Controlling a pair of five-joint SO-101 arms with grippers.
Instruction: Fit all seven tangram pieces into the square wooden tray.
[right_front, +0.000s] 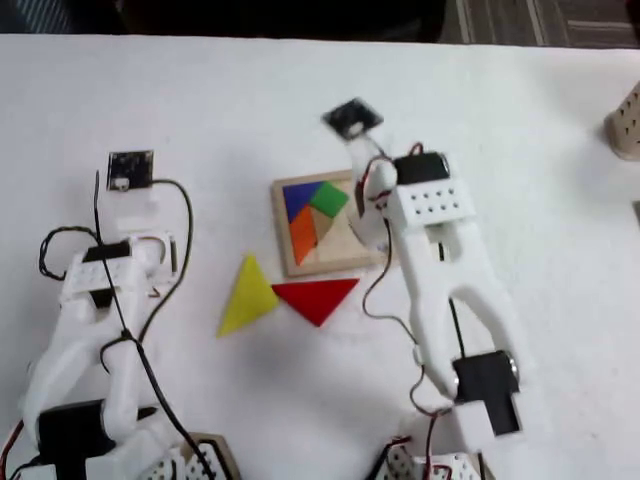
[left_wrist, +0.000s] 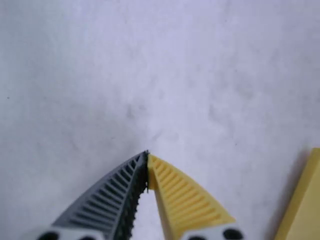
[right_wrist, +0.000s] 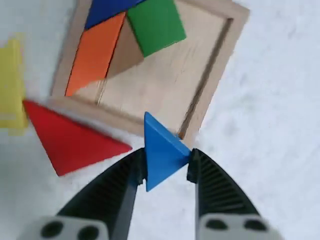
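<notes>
The square wooden tray (right_front: 345, 262) lies mid-table and holds a blue (right_front: 298, 197), a green (right_front: 329, 198), an orange (right_front: 303, 232) and a brown piece (right_wrist: 125, 55) in its far-left part. A yellow triangle (right_front: 247, 293) and a red triangle (right_front: 316, 297) lie on the table just in front of it. My right gripper (right_wrist: 165, 167) is shut on a small blue triangle (right_wrist: 162, 152), held above the tray's near rim (right_wrist: 220, 65) beside the red triangle (right_wrist: 70, 140). My left gripper (left_wrist: 147, 170) is shut on nothing over bare table, with the yellow triangle's edge (left_wrist: 305, 200) close by.
The right arm (right_front: 430, 205) covers the tray's right side in the high view. The left arm (right_front: 110, 270) stands at the table's left with loose cables. A perforated wooden block (right_front: 625, 125) sits at the far right edge. White table stretches around the tray.
</notes>
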